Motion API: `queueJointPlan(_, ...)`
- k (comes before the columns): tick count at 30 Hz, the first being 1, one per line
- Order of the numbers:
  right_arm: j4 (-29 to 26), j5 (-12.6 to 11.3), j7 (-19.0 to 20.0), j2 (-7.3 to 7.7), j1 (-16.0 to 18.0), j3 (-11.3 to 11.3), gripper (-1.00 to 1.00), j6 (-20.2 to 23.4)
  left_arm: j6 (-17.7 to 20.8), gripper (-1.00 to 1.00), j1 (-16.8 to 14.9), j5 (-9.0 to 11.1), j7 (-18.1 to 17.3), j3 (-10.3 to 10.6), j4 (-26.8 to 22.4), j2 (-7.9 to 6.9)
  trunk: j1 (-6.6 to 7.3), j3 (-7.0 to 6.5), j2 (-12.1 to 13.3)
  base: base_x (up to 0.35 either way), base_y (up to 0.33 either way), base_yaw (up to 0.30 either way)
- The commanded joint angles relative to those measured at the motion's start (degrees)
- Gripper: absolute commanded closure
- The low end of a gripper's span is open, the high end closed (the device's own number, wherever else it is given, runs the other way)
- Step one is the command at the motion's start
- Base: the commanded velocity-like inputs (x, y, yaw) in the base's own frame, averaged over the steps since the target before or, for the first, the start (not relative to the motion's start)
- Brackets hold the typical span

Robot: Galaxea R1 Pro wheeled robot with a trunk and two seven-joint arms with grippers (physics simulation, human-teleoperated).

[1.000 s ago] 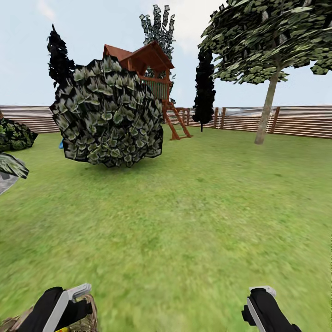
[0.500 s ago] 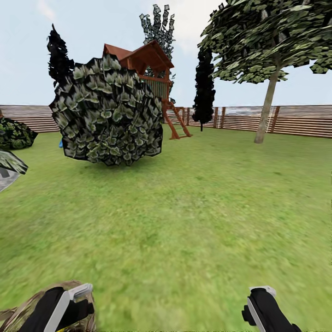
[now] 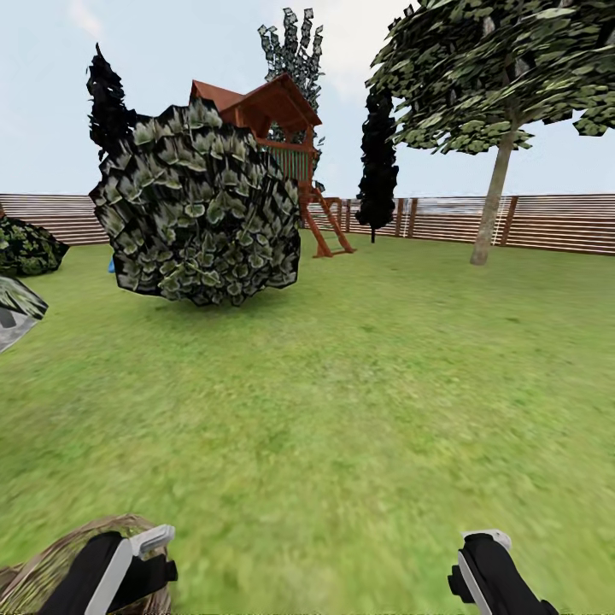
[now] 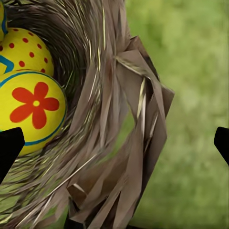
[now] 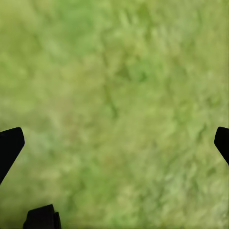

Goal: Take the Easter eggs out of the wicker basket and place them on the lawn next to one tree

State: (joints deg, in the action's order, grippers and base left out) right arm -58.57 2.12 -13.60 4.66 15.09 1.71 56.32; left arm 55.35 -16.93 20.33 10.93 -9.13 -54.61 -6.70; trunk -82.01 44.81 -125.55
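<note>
Head view: basket (image 3: 60, 555) slid further in under left claw (image 4: 114, 143), fingers apart over its rim; eggs (image 4: 31, 112) unpicked, right claw (image 5: 114, 140) apart too.

Wicker basket (image 3: 60, 555) sits on the lawn (image 3: 359, 410) at near left, Easter eggs (image 4: 31, 112) inside it. Big bush (image 3: 198, 209) ahead left, playhouse (image 3: 278, 128) behind it, tree (image 3: 495, 201) far right before the fence (image 3: 555, 224).

The lawn (image 3: 359, 401) carries the wicker basket (image 3: 60, 564).
</note>
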Motion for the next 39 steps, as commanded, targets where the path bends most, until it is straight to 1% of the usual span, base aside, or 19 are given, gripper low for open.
queueJointPlan(1, -0.05, 0.22, 0.07, 0.00, 0.03, -0.01, -1.00, 0.28, 0.20, -1.00, -0.03, 0.60, 0.50, -0.02, -0.06, 0.05, -0.22, 0.25, -0.44, 0.000, 0.000, 0.000)
queueJointPlan(5, -0.05, 0.25, 0.07, 0.00, 0.03, -0.04, -1.00, 0.28, 0.20, -1.00, -0.03, 0.59, 0.50, 0.01, -0.06, 0.17, -0.22, 0.25, -0.44, 0.000, 0.000, 0.000)
queueJointPlan(8, -0.05, 0.25, 0.07, 0.00, 0.03, -0.02, -1.00, 0.28, 0.20, -1.00, -0.01, 0.59, 0.50, 0.06, 0.00, 0.19, -0.88, 0.78, -1.65, 0.000, 0.000, 0.000)
queueJointPlan(24, -0.05, 0.43, 0.07, -0.09, 0.03, -0.04, -1.00, 0.28, 0.17, -1.00, 0.02, 0.71, 0.42, -0.09, -0.06, 0.11, -0.88, 0.78, -1.65, 0.000, 0.000, 0.000)
queueJointPlan(25, -0.05, 0.43, 0.07, -0.09, 0.03, -0.04, -1.00, 0.28, 0.12, 1.00, 0.01, 0.70, 0.40, -0.05, -0.06, 0.11, -0.88, 0.78, -1.65, 0.000, 0.000, 0.000)
queueJointPlan(39, 0.04, 0.31, -0.02, -0.09, 0.03, -0.07, -1.00, 0.25, 0.20, 1.00, -0.02, 0.77, 0.41, -0.20, -0.06, 0.11, -0.88, 0.78, -1.65, 0.000, 0.000, 0.000)
